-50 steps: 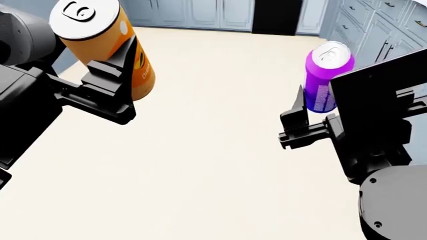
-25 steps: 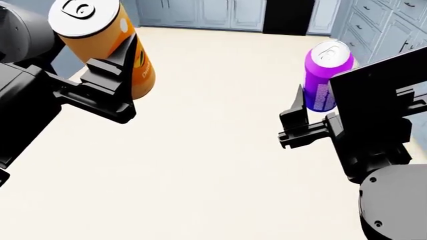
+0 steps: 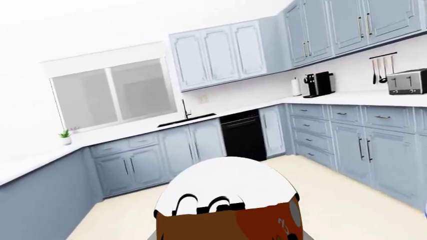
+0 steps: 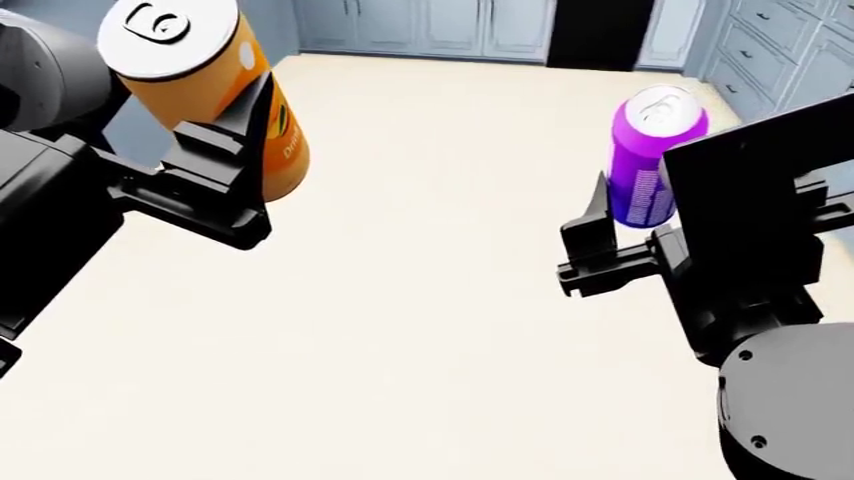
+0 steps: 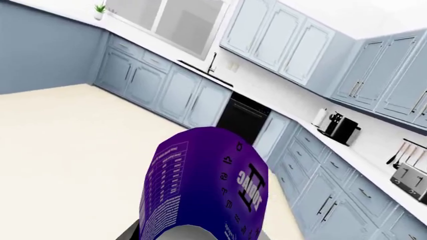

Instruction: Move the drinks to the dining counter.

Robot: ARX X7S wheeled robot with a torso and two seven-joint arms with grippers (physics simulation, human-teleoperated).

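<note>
Carrying both drinks over open cream floor [image 4: 400,300], transit step by my read. Blue-grey panelled cabinets [image 4: 414,25] and a black appliance front [image 4: 601,30] ahead; the dining counter is in view at the left. Orange slim can with silver top [image 4: 200,90] is held aloft, left gripper [image 4: 220,170] fingers clenched on it. Shorter purple-to-blue can with white print [image 4: 647,165] is upright in the right gripper [image 4: 627,235], fingers clamped on it. Next: approach the white slab counter, lower each can upright onto its surface before releasing.
</note>
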